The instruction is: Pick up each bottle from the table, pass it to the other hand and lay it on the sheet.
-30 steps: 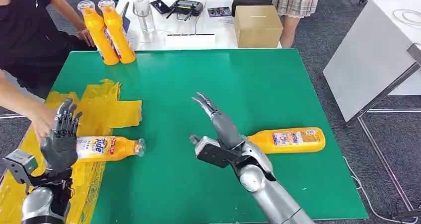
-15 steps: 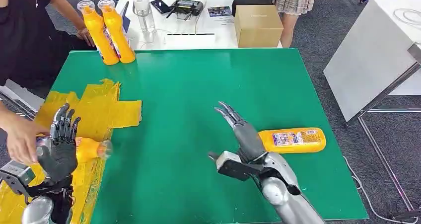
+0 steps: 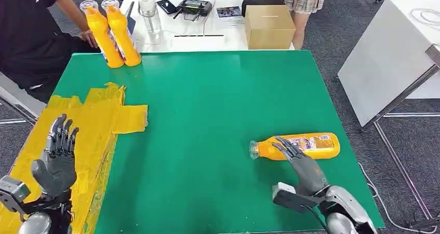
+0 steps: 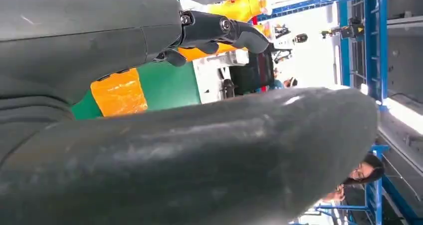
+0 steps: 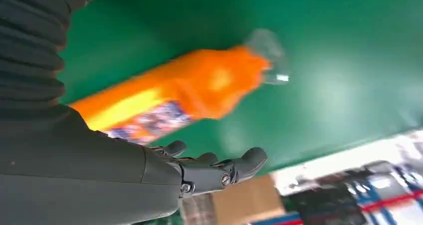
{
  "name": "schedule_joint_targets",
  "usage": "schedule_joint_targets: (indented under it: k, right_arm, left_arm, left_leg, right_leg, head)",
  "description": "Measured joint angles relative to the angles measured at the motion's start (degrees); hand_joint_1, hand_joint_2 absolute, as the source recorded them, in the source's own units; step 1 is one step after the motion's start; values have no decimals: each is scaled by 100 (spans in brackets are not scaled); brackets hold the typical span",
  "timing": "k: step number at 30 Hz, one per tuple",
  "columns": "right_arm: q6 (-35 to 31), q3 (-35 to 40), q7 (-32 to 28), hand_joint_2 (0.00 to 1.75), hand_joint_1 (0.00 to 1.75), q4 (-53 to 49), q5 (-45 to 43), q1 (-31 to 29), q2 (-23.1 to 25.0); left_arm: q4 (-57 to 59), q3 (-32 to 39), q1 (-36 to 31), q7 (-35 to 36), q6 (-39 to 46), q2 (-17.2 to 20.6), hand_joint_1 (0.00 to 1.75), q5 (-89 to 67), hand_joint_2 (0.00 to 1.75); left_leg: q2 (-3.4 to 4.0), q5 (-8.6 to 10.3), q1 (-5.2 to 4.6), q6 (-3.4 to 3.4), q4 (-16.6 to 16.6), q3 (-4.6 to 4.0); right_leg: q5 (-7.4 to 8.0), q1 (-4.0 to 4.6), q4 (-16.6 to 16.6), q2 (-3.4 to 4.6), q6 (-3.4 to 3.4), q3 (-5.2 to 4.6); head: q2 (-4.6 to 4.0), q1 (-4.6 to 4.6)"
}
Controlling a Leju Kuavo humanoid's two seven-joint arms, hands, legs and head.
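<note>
Two hands show in the head view: the left hand (image 3: 56, 159) upright at 8 o'clock over the yellow sheet (image 3: 98, 122), fingers spread, holding nothing; the right hand (image 3: 303, 166) at 5 o'clock, fingers spread, fingertips at the lying bottle (image 3: 298, 146). Right wrist view: fingers (image 5: 219, 172) extended beside the blurred bottle (image 5: 189, 93), not gripping it.

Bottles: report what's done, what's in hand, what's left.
Done: nothing lies on the yellow sheet. In hand: nothing; the right hand reaches, open, for the lying bottle, and the left hand is open. Left: that bottle, plus two upright bottles.
</note>
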Motion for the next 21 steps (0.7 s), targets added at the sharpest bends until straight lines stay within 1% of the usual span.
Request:
schedule_joint_targets:
  k: [3,7,11,21]
  right_arm:
    - [180,-264,53,175,0,-48,-79,86,-220]
    - [331,-517,90,175,0,-35,-129,46,-383]
    - [381,-635,99,175,0,79,-136,-128,-438]
    - [508,-661,166,175,0,542,-116,-551,-488]
  left_arm:
    - [0,46,-1,-13,-57,0,0,24,0]
    - [4,55,-33,-13,-121,13,0,37,0]
    - [48,55,-119,-13,-138,44,0,72,0]
    - [192,55,-280,42,-239,101,0,190,0]
  left_leg:
    - [3,0,0,0,0,0]
    - [3,0,0,0,0,0]
    - [3,2,1,1,0,4]
    - [4,2,1,1,0,2]
  right_leg:
    - [0,0,0,1,0,-2]
    - [0,0,0,2,0,-2]
    - [1,1,0,2,1,1]
    - [1,1,1,1,1,0]
  head:
    - [0,2]
    - [0,2]
    - [0,2]
    - [0,2]
